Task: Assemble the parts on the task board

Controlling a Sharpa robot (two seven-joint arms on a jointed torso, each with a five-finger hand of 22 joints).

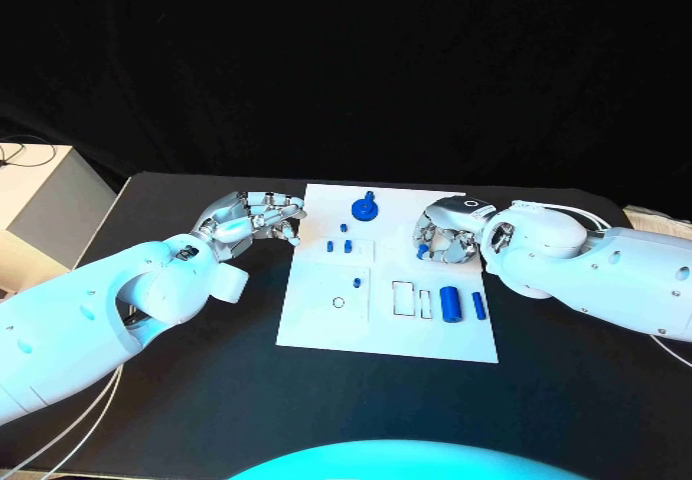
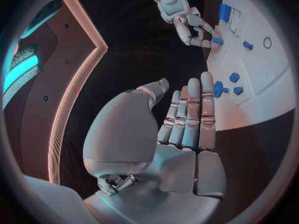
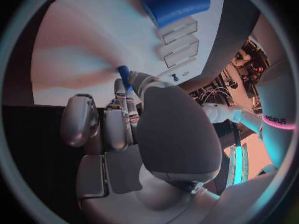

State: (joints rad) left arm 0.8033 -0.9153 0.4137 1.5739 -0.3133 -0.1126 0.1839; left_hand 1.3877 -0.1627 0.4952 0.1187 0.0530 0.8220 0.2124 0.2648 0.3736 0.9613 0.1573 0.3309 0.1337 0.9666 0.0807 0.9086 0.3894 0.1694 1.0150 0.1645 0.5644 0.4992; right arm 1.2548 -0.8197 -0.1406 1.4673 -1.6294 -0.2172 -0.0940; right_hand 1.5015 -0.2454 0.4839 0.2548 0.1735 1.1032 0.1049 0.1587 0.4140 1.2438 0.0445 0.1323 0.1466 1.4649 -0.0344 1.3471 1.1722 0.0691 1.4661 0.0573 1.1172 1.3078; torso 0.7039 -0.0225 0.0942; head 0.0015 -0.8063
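Observation:
The white task board (image 1: 325,325) lies mid-table. On it stand a round blue knob part (image 1: 366,208) at the far edge and a few small blue pegs (image 1: 346,244), while two blue cylinders (image 1: 450,302) lie beside empty rectangular slots (image 1: 404,297). My right hand (image 1: 450,236) hovers over the board's far right side and pinches a small blue part (image 1: 421,251) at its fingertips; the same blue part (image 3: 124,73) shows in the right wrist view and again (image 2: 216,41) in the left wrist view. My left hand (image 1: 257,220) sits at the board's far left edge, fingers straight (image 2: 190,114), holding nothing.
A pale cabinet (image 1: 43,205) stands off the table's far left corner, with cables on top. A small ring mark (image 1: 339,301) lies on the board's near left half. Black table (image 1: 202,400) surrounds the board on all sides.

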